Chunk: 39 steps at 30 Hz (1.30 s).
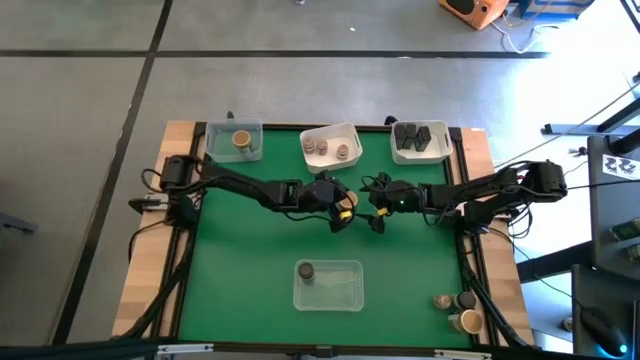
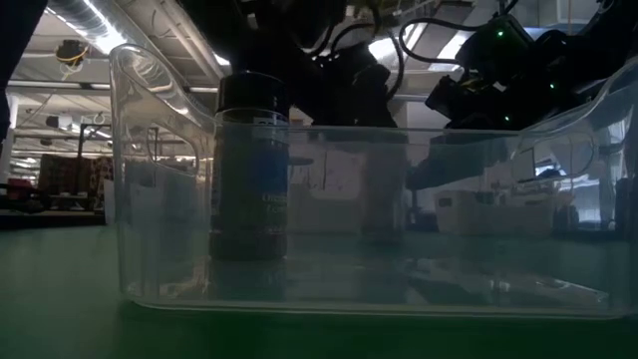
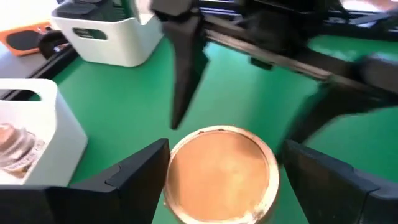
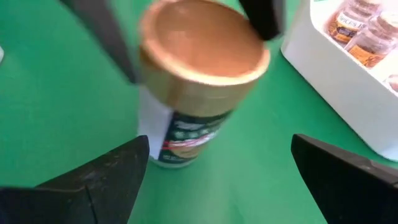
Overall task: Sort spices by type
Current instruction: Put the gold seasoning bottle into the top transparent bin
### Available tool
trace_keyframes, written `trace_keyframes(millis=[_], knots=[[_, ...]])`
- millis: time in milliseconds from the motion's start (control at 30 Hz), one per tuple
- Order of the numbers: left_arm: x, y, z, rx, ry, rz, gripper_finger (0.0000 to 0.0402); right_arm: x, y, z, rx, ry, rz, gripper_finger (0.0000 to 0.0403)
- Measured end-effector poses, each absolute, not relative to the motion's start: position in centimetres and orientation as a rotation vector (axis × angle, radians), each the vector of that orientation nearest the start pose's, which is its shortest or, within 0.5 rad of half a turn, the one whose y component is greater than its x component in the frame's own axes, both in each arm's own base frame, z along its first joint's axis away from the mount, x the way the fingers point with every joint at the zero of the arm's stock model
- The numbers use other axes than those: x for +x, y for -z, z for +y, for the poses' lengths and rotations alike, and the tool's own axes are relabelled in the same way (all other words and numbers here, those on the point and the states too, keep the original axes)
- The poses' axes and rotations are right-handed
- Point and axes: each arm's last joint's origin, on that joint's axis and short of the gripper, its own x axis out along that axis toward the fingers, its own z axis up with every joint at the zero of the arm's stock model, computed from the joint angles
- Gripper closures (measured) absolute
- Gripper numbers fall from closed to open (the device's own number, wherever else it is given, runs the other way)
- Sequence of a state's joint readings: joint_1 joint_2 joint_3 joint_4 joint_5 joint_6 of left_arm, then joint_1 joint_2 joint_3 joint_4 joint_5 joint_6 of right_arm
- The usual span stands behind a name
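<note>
The left gripper [image 1: 343,214] sits at the middle of the green table [image 1: 250,260], its fingers [image 3: 134,171] closed against the sides of a tan-topped jar [image 3: 219,174]; in the left wrist view both dark pads press the jar's rim. Just beside it, the right gripper [image 1: 377,210] faces the same jar from the other side with its fingers [image 4: 109,171] spread wide and touching nothing; the right wrist view shows the jar [image 4: 199,74] standing clear between and beyond them, its label visible below the tan cap.

Nearer the front edge, a clear tray [image 1: 330,285] holds one dark-capped jar [image 1: 306,270], upright in the tray's left end; the low view shows it [image 2: 249,170] through the clear wall. At the front right corner, a small cluster of jars [image 1: 458,310] stands on the green table top.

Along the far edge are three more trays. The left clear tray [image 1: 215,140] holds one tan-topped jar [image 1: 241,141]. The white middle tray [image 1: 330,130] holds pale grey-pink-topped jars [image 1: 322,150]. The right tray [image 1: 445,150] holds dark-topped jars [image 1: 418,138].
</note>
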State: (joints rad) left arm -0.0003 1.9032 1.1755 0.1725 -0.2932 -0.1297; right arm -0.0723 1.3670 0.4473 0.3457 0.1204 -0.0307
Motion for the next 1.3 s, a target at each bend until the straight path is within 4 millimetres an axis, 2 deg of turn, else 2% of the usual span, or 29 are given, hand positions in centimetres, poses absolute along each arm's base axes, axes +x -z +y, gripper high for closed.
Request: trace_keyframes(millis=[200,400,867,933,1033,1300], knots=[[41.0,-18.3,0.8,-0.036,-0.316,0.545,0.0098,24.3,-15.2,-2.1,-0.044,0.179,0.574,0.0010],[40.5,-17.3,0.7,-0.045,-0.312,0.639,0.0098,24.3,-15.2,-2.1,-0.044,0.179,0.574,0.0010],[40.5,-17.5,0.7,-0.050,-0.322,0.624,0.0098,24.4,-15.3,-2.1,-0.047,0.178,0.556,0.0010],[40.2,-18.2,0.6,-0.065,-0.323,0.616,0.0098,24.4,-15.3,-2.1,-0.048,0.178,0.558,0.0010],[39.6,-20.9,-0.1,-0.126,-0.329,0.581,0.0098,24.4,-15.3,-2.1,-0.048,0.178,0.558,0.0010],[35.0,-24.5,-3.0,-0.463,-0.463,0.706,0.0098,24.4,-15.3,-2.1,-0.051,0.177,0.558,0.0010]])
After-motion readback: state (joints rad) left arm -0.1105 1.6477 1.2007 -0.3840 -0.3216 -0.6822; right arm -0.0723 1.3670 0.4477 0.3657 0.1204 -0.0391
